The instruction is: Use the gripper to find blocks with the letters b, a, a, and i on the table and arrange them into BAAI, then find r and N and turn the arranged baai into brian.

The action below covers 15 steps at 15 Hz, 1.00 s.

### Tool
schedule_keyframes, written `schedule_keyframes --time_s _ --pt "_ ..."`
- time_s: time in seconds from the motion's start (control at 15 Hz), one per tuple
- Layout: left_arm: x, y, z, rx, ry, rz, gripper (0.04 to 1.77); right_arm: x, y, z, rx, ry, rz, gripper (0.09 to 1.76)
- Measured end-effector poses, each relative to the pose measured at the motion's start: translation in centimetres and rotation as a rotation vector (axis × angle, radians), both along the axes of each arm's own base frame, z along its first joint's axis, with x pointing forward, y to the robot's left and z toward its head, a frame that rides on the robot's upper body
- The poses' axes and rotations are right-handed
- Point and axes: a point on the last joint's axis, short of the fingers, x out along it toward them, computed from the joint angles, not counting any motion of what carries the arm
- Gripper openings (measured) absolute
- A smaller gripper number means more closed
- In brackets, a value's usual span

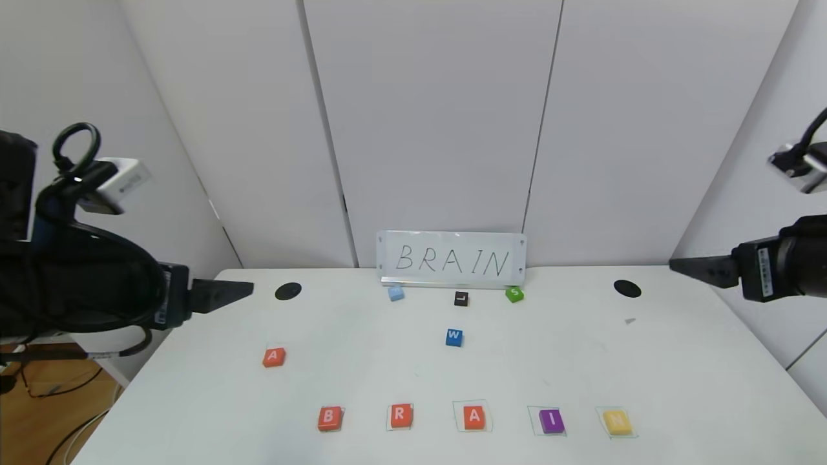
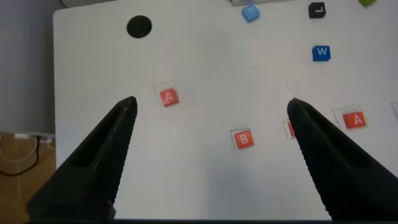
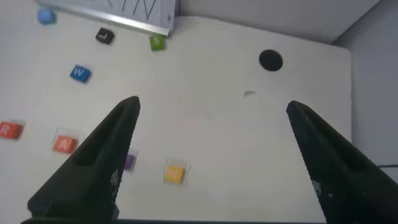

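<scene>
On the white table (image 1: 362, 361) a front row reads orange B (image 1: 329, 418), orange R (image 1: 400, 415), orange A (image 1: 474, 417), purple I (image 1: 551, 421), yellow N (image 1: 617, 422). A second orange A (image 1: 274, 356) lies apart at the left. My left gripper (image 1: 242, 289) hangs open and empty above the table's far left edge; its wrist view shows the loose A (image 2: 168, 97) and B (image 2: 243, 139). My right gripper (image 1: 678, 265) hangs open and empty above the far right edge; its wrist view shows N (image 3: 175, 173), I (image 3: 129, 162), A (image 3: 63, 144) and R (image 3: 7, 130).
A white sign reading BRAIN (image 1: 451, 259) stands at the back. Before it lie a light blue block (image 1: 396, 293), a black block (image 1: 460, 298) and a green S block (image 1: 514, 294). A blue W block (image 1: 454, 337) lies mid-table. Two black holes (image 1: 288, 291) (image 1: 627, 289) flank the back.
</scene>
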Motion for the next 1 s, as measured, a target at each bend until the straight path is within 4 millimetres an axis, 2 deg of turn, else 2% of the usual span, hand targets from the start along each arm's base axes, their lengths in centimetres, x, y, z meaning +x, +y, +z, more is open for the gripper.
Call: schedule_keyframes --time_s 0.13,0.4,0.6,0.8,1.0 --pt "-1.3 1.8 0.4 0.023 -0.036 0.068 1.72 -1.9 -0.5 0.6 -0.002 -0.108 -0.061 1.70" --pt "-3.6 3.4 1.4 0.000 -0.102 0.074 1.72 -4.7 -1.1 1.5 -0.001 -0.183 -0.098 1.70" --pt "-8.0 4.6 3.4 -0.017 -0.253 0.104 1.72 -9.4 -1.9 3.7 0.020 -0.333 -0.125 1.70" --pt "-12.8 3.7 4.3 -0.016 -0.389 0.059 1.72 -14.9 -2.7 4.7 0.014 -0.447 -0.162 1.70" --pt "-16.7 2.5 3.8 -0.014 -0.479 0.002 1.72 -20.3 -3.3 4.4 0.001 -0.511 -0.177 1.70"
